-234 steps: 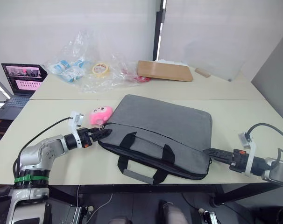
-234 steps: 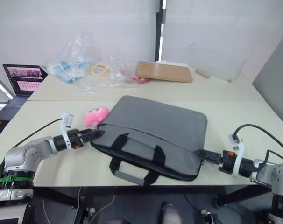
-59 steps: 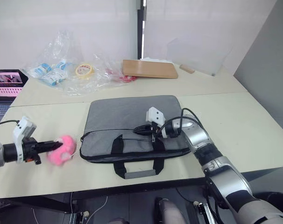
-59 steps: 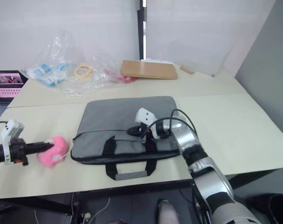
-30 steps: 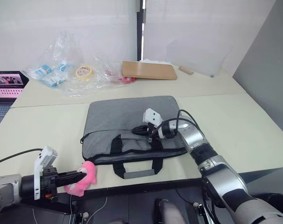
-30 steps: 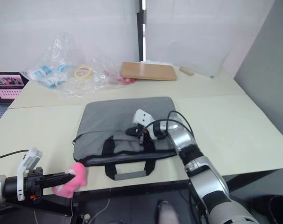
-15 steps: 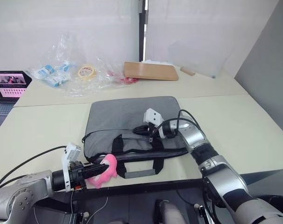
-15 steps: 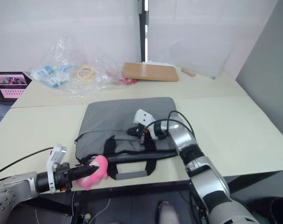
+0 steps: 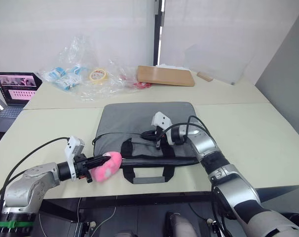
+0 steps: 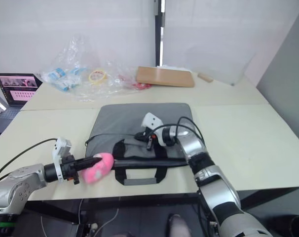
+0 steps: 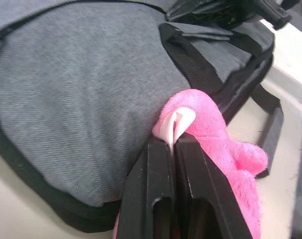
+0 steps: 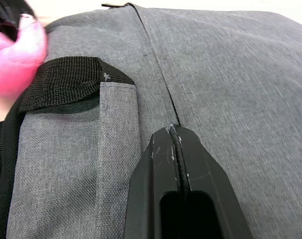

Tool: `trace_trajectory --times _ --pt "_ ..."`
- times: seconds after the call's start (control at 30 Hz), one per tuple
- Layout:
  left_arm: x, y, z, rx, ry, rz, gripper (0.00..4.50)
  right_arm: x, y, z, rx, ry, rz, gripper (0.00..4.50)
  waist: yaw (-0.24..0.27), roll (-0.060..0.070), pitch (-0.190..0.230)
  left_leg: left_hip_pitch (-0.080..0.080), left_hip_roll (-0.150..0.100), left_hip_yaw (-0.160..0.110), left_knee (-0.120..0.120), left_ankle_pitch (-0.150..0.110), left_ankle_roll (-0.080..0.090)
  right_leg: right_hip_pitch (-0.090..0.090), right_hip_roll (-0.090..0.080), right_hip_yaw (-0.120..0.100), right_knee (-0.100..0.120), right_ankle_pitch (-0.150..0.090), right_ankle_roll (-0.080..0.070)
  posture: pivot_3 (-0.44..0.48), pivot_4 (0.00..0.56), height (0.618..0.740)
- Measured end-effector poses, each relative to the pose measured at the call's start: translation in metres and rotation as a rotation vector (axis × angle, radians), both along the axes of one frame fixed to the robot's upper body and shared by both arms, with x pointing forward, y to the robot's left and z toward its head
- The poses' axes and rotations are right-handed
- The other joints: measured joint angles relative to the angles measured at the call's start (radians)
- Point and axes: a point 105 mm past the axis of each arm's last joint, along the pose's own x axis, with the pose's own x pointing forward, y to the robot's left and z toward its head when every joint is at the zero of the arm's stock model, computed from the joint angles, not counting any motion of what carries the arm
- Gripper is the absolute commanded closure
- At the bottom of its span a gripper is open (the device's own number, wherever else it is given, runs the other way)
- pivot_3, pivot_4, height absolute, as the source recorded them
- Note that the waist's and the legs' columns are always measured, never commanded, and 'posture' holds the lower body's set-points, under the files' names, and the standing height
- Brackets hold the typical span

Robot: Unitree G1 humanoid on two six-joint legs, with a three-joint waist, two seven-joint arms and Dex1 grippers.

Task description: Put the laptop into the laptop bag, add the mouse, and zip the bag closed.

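The grey laptop bag (image 9: 134, 116) lies flat on the table, with its black strap handles (image 9: 147, 178) toward the front edge. My left gripper (image 9: 104, 159) is shut on the white tag of a round pink toy (image 9: 110, 166) and holds it against the bag's front left corner. In the left wrist view the fingers (image 11: 156, 169) pinch that tag, and the toy (image 11: 216, 134) rests on the bag's fabric. My right gripper (image 9: 145, 134) is shut, its tips (image 12: 172, 130) resting on the bag's top at the zipper line. The mouse is out of view.
A small dark laptop with a lit screen (image 9: 16, 86) stands at the far left. Clear plastic bags and a tape roll (image 9: 97, 75) lie at the back, next to a brown board (image 9: 165, 75). The table's front edge runs just past the handles.
My left gripper has carried the pink toy from the table's front left edge up to the bag's front left corner. The right gripper has stayed on the bag. The camera has shifted.
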Motion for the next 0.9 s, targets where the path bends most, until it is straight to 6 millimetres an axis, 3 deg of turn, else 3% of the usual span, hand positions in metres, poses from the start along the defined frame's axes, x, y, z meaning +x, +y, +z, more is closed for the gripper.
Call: trace_trajectory --times 0.33,0.53,0.9 --pt "-0.007 0.002 0.004 0.035 0.002 -0.048 4.47 -0.017 0.021 0.018 0.074 -0.033 0.133 4.5 -0.002 0.0 0.0 -0.001 0.0 -0.002 -0.002 0.0 0.0 -0.005 0.001 -0.002 -0.003 0.0 0.0 0.0 0.15 0.74" --pt "-0.031 0.003 0.008 0.045 0.015 -0.046 4.47 -0.003 0.017 0.001 0.045 -0.019 0.058 4.5 -0.008 0.0 0.0 0.0 0.001 -0.001 -0.011 0.0 0.0 -0.008 0.001 -0.003 -0.009 0.0 -0.001 0.0 0.15 0.74" --pt "-0.056 -0.005 0.003 -0.045 0.1 0.09 4.47 0.0 0.018 -0.006 0.019 -0.058 0.056 4.5 -0.013 0.0 0.0 0.006 0.001 -0.001 -0.013 0.001 -0.001 -0.001 0.001 -0.003 -0.01 -0.001 -0.001 0.0 0.15 0.74"
